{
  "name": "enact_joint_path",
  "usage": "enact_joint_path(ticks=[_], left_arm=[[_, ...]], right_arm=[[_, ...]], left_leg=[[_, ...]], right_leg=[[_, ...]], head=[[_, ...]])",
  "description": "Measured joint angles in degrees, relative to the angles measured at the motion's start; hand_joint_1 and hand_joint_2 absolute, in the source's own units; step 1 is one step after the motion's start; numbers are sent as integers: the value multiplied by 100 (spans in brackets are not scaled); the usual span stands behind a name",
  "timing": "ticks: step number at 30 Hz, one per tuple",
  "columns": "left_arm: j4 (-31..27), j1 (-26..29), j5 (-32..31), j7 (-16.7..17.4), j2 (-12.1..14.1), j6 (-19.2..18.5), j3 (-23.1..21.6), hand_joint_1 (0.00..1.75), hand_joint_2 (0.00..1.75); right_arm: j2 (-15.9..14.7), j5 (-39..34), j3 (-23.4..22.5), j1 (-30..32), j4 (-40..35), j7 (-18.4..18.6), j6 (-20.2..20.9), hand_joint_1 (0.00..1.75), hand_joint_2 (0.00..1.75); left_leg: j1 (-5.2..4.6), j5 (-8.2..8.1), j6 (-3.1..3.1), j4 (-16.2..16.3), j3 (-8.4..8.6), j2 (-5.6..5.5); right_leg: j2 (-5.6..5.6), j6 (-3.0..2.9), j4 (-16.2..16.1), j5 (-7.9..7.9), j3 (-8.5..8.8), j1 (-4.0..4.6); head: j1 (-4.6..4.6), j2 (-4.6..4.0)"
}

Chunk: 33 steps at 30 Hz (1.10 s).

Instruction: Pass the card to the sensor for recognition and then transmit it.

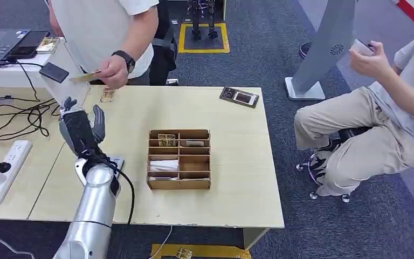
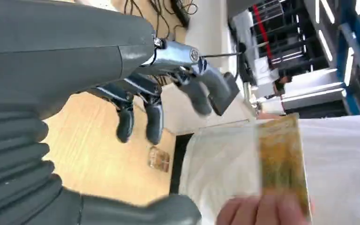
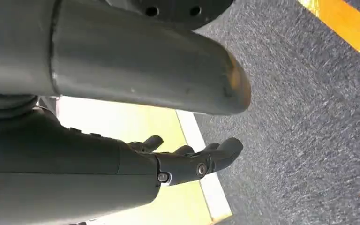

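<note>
I read the head view from left to right. The left hand (image 1: 81,128) is raised over the left end of the table (image 1: 237,162), fingers spread, holding nothing. The card (image 1: 84,77) lies at about 12 o'clock from this hand, near but apart, pinched by the person's hand (image 1: 113,71). Its long axis runs roughly 3 to 9 o'clock, nearly level, free end toward 9. In the left wrist view the card (image 2: 281,164) sits beyond the fingertips (image 2: 124,126), not touching.

The sensor (image 1: 239,97) lies at about 2 o'clock from the left hand, well apart, past the box (image 1: 179,159).

The right hand (image 3: 187,161) hangs over the floor, fingers loosely extended and empty. I judge the left hand the nearer one for the take.
</note>
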Motion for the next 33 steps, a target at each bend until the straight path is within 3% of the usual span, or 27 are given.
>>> enact_joint_path(ticks=[11, 16, 21, 22, 26, 30, 33], left_arm=[[-933, 602, 35, -155, -66, -74, -432, 0, 0], [-1056, 692, 293, -175, -72, -112, -454, 0, 0], [-1352, 952, 658, -424, -74, -336, -542, 0, 0], [-1418, 1016, 697, -450, -81, -373, -573, 0, 175], [-1765, 1319, 863, -695, -79, -666, -717, 0, 175], [-2416, 2032, 1233, -1188, -6, -1633, -1177, 0, 175], [-2806, 2575, 919, -1588, 139, -1923, -1599, 0, 175]], right_arm=[[17, 0, -39, 57, -20, 109, -116, 0, 0], [15, 0, -55, 58, -20, 109, -129, 0, 0], [15, 0, -94, 62, -20, 118, -188, 0, 0], [15, 0, -100, 63, -20, 120, -197, 0, 0], [9, 0, -127, 68, -20, 127, -219, 0, 0], [-4, 0, -149, 121, -20, 140, -245, 0, 0], [-44, 0, -151, 183, -20, 149, -262, 0, 0]], left_leg=[[-1, -1, 1, 0, -4, 1], [-1, -1, 1, 0, -4, 0], [0, -1, 1, 0, -5, 1], [-1, -1, 1, 0, -6, 0], [-1, -3, 0, 0, -8, 2], [-2, -7, 5, 0, -10, 2], [-3, -12, 1, 0, -12, 1]], right_leg=[[1, 0, -1, 0, -5, 0], [1, 0, -1, 0, -5, 0], [1, 0, -1, 0, -6, 0], [1, 1, -1, -1, -8, 0], [3, 1, -1, -2, -9, -1], [4, 2, -6, -5, -10, -2], [3, 1, -10, -8, -12, -2]], head=[[-2, 0], [-2, 0], [-2, 0], [-2, 0], [-4, 0], [-2, 0], [-2, 0]])
